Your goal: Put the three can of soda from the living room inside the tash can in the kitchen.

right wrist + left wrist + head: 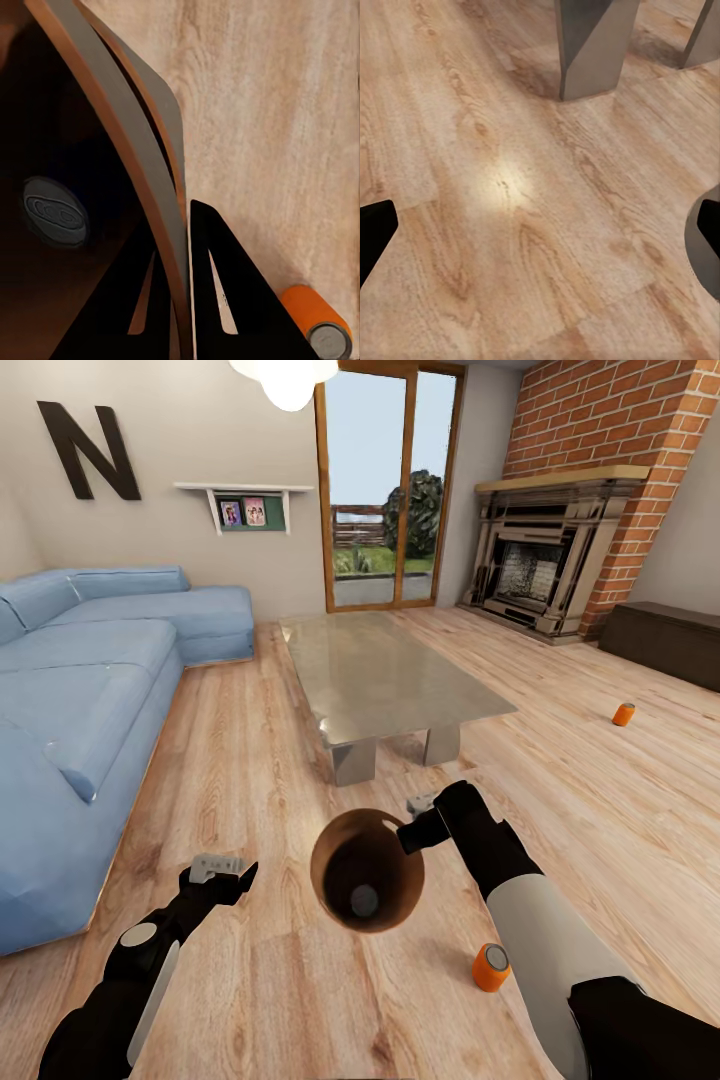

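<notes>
From the head camera, the right hand (pixel 420 830) gripped the rim of the brown bin (pixel 345 838), holding it tilted above the wood floor (pixel 250 760). One soda can's grey end (pixel 364 901) showed inside the bin. A second can (pixel 491 967) lay on the floor just beside the right forearm, and a third (pixel 624 714) lay well apart, toward the brick fireplace (pixel 550 560). The left hand (pixel 222 872) hung released and empty. A glass coffee table (pixel 390 670) stood ahead, beside a blue sofa (pixel 90 690).

The left wrist camera showed spread fingertips (pixel 375 232) over bare floor.

The right wrist camera showed fingers (pixel 225 300) clamped astride the bin wall (pixel 127 150), one can (pixel 54 211) inside and another (pixel 319 319) on the floor outside.
</notes>
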Tool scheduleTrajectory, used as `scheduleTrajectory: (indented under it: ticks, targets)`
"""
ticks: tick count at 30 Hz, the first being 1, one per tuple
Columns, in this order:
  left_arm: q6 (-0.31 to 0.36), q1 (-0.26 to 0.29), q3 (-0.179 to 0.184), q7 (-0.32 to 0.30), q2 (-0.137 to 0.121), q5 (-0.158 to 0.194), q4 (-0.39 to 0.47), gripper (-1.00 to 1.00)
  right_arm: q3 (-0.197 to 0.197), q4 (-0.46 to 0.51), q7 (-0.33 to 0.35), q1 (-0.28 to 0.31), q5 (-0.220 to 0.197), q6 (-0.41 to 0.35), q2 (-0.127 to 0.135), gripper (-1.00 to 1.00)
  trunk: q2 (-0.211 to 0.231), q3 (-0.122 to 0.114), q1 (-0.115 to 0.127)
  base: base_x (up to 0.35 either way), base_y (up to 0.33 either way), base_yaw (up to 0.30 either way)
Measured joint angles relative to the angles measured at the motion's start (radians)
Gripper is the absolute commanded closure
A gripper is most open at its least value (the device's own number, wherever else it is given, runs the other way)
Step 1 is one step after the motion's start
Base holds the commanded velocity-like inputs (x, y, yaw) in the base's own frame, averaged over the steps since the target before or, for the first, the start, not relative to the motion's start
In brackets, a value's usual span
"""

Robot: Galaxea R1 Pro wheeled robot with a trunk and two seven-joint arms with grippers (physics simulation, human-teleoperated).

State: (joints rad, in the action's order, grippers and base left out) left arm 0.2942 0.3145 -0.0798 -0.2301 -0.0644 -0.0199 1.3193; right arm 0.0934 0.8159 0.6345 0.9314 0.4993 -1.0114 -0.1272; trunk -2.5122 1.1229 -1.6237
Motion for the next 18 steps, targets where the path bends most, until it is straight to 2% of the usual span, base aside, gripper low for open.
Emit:
scheduleTrajectory:
  ticks: [3,8,11,18]
  targets:
    - [-0.001,0.000,0.000,0.000,0.000,0.000,0.000,-1.00,0.000,0.000,-0.002,0.000,0.021,0.007,0.000,1.00,0.000,0.000,0.000,0.000,0.000,0.000]
    - [0.000,0.000,0.000,0.000,0.000,0.000,0.000,-1.00,0.000,0.014,0.000,0.000,0.008,0.004,0.000,1.00,0.000,0.000,0.000,0.000,0.028,0.000]
    - [0.001,0.000,0.000,0.000,0.000,0.000,-0.001,-1.00,-0.002,0.024,0.001,0.001,0.018,0.007,0.002,1.00,0.000,0.000,0.000,0.000,0.156,0.000]
    - [0.002,0.000,0.000,0.000,0.000,0.000,-0.001,-1.00,-0.004,0.037,0.011,0.001,0.009,0.004,0.007,1.00,0.000,0.000,0.000,0.000,0.162,0.000]
